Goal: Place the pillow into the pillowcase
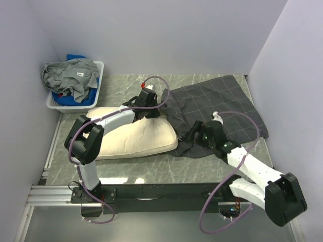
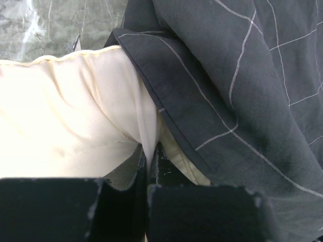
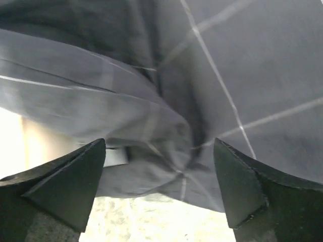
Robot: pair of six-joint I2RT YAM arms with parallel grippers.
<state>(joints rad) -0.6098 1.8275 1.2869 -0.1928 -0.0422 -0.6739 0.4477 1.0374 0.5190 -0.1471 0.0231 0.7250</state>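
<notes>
Found pillow [image 1: 136,138] lying flat on marble table [image 1: 202,171], left of centre, right end meeting the mouth of pillowcase [image 1: 227,108]. Found pillowcase spread over the table's right half, bunched where it nears the pillow. Noted in left wrist view the pillowcase hem lapping over one pillow corner, with the rest of the pillow outside. Found left gripper [image 2: 151,160] at the pillow's far right corner, fingers [image 2: 202,212] drawn narrow, a fold of cream pillow cover pinched between them. Found right gripper [image 3: 160,147] low over the bunched near edge of the pillowcase, fingers [image 3: 65,186] spread wide, gripping nothing. Unable to tell whether they touch the cloth. Noted white basket [image 1: 70,107] of clothes [image 1: 70,75] at the table's far left corner, well apart from both grippers.
</notes>
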